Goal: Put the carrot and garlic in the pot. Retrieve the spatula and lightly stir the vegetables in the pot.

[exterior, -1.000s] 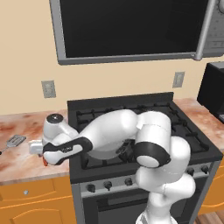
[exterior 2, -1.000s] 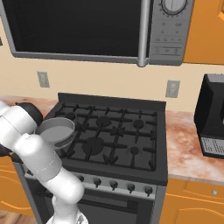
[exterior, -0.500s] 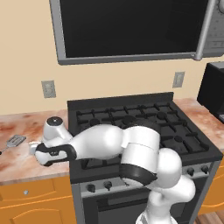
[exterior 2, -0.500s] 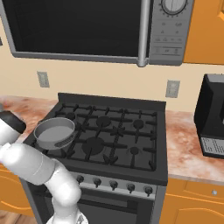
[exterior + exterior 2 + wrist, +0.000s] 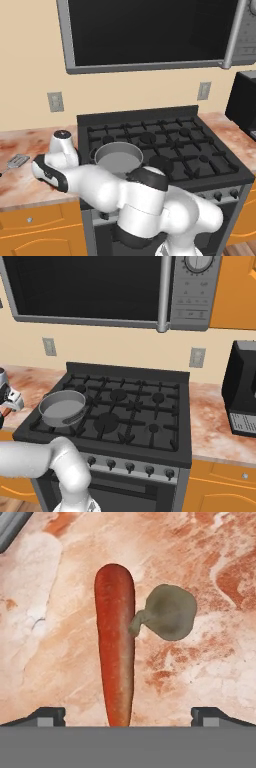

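On the mottled pink stone surface (image 5: 210, 677) left of the stove, the carrot (image 5: 115, 647) lies directly beneath the gripper (image 5: 127, 714), whose tips stand spread wide with nothing between them. The carrot's long axis runs up the hand view, midway between the tips, so they straddle it crosswise. The carrot is smooth, tapered and orange-red; the lumpy grey-beige garlic (image 5: 169, 612) touches its side. The grey metal pot (image 5: 118, 156) waits on the near-left burner.

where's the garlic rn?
Hand view: garlic lies on the counter, its stem touching the carrot, on that view's right side.
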Tool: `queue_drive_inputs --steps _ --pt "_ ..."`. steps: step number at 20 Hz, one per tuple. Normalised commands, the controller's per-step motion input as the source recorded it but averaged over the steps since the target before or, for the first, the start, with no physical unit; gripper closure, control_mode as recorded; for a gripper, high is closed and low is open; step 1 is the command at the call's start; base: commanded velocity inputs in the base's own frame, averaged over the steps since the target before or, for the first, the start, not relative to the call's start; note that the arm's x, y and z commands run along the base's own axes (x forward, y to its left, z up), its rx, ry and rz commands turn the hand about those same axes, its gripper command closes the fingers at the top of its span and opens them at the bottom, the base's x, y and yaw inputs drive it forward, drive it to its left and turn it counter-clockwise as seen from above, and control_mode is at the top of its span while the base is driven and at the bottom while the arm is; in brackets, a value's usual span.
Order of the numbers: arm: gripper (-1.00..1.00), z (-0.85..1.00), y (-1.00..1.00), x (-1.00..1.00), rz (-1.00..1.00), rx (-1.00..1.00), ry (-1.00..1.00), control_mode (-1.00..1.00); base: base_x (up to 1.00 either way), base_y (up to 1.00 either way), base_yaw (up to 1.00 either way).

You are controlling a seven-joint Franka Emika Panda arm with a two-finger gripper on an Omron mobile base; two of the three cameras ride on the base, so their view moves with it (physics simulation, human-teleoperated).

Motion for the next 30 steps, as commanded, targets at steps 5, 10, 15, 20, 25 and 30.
queue_drive_inputs --steps 5,10,15,20,25,30 --pt "-1.00 -0.06 0.11 0.00 0.00 -0.07 0.00 -1.00 0.00 0.00 0.00" --pt "-1.00 -0.22 0.22 0.00 0.00 -0.08 0.00 -1.00 0.00 0.00 0.00" --pt "-1.00 -0.29 0.25 0.00 0.00 -0.05 0.01 -1.00 0.00 0.00 0.00" --pt "-1.00 -0.14 0.04 0.07 0.00 0.00 0.01 -1.00 0.00 0.00 0.00" --pt "-1.00 0.00 0.00 0.15 0.00 0.00 0.04 -1.00 0.00 0.00 0.00" --pt "-1.00 -0.23 0.00 0.12 0.00 0.00 0.01 -1.00 0.00 0.00 0.00"
